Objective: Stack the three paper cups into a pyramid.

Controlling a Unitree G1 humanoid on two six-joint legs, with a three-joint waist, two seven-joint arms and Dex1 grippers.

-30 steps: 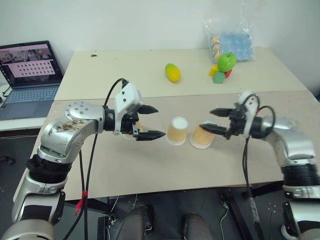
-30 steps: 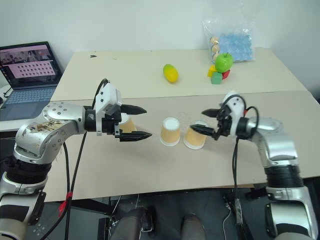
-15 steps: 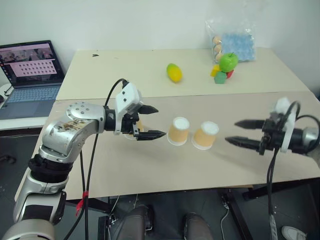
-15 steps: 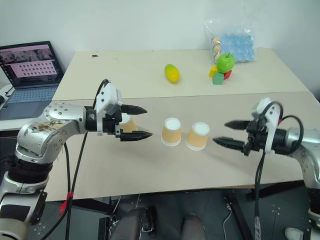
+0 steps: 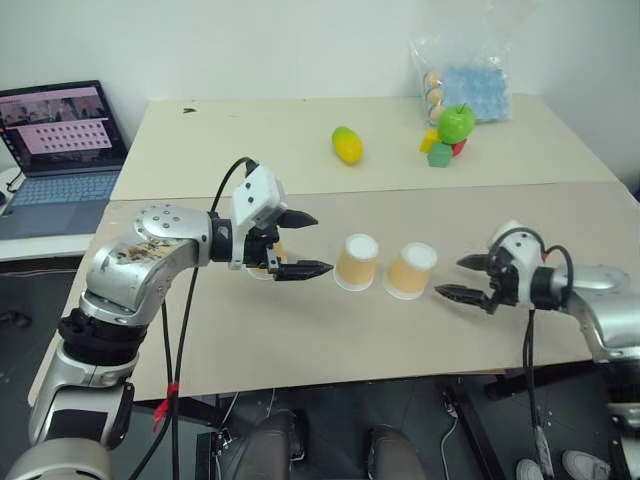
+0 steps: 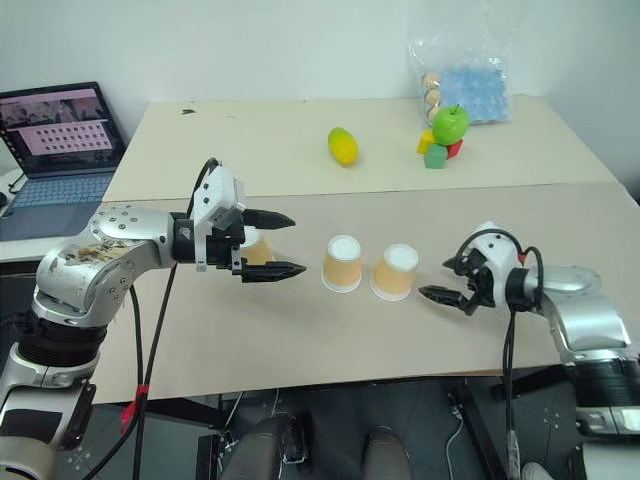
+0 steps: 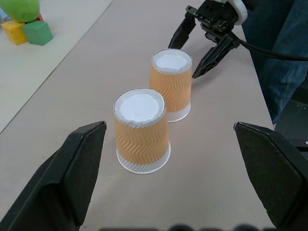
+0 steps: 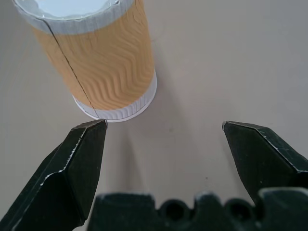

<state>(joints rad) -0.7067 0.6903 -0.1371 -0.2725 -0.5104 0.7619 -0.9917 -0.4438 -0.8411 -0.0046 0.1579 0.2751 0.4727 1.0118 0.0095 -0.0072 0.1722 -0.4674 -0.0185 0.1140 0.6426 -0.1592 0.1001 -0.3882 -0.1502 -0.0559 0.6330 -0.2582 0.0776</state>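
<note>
Two tan, wavy-ribbed paper cups point(image 7: 153, 120) stand upside down, white bases up

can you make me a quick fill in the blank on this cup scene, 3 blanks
1. Two paper cups stand side by side, each turned upside ____.
2. The right gripper has its jaws ____, close beside the nearer cup.
3. The fruit standing on the coloured blocks is a green ____.

Missing words: down; open; apple
</note>
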